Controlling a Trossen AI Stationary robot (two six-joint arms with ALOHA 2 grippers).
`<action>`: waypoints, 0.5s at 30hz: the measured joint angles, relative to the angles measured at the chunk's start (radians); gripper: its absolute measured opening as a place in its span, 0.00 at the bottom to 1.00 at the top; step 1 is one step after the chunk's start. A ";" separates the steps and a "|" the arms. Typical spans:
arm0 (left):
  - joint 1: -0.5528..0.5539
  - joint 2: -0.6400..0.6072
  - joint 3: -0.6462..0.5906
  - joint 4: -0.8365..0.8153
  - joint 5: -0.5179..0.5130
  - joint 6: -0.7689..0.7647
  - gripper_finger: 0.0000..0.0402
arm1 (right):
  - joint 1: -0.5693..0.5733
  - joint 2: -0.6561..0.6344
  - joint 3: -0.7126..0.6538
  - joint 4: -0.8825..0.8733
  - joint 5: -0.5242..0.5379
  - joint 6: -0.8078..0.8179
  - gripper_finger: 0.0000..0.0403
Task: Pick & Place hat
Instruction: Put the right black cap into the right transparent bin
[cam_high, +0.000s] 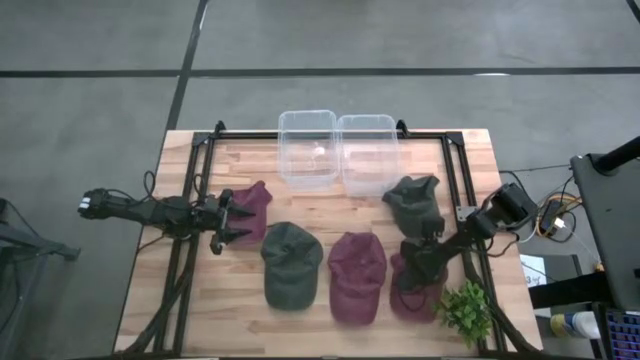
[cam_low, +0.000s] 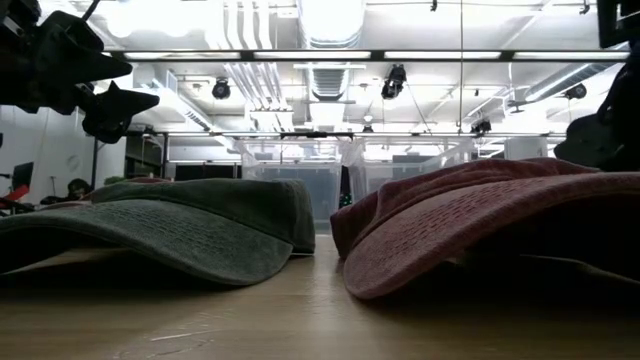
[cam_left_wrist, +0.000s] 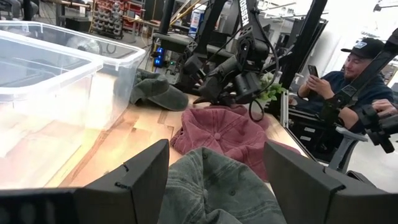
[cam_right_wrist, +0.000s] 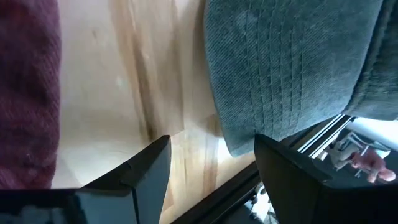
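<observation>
Five caps lie on the wooden table. On the table's left is a maroon cap (cam_high: 254, 203), then a dark green cap (cam_high: 290, 264), a maroon cap (cam_high: 357, 276) and another maroon cap (cam_high: 417, 292). A second green cap (cam_high: 414, 201) lies farther back on the right. My left gripper (cam_high: 230, 224) is open and raised off the table, above the left maroon cap. My right gripper (cam_high: 416, 256) is open and points down at bare wood between the right green cap's brim (cam_right_wrist: 292, 68) and a maroon cap (cam_right_wrist: 28, 93).
Two clear plastic bins (cam_high: 307, 148) (cam_high: 367, 152) stand side by side at the table's far edge. A small green plant (cam_high: 465, 312) sits at the near right corner. A black frame (cam_high: 200, 170) runs along the table's sides. A seated person (cam_left_wrist: 348, 74) is beyond the table's right side.
</observation>
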 joint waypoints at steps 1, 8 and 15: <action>0.000 0.000 0.000 0.000 0.000 0.000 0.63 | -0.006 0.000 -0.004 0.001 0.001 -0.009 0.56; 0.000 0.000 0.000 0.000 0.000 -0.029 0.63 | -0.024 -0.002 -0.016 -0.005 -0.013 -0.029 0.56; 0.000 0.000 0.000 0.000 0.000 -0.039 0.63 | 0.004 -0.002 -0.013 0.007 -0.048 -0.129 0.56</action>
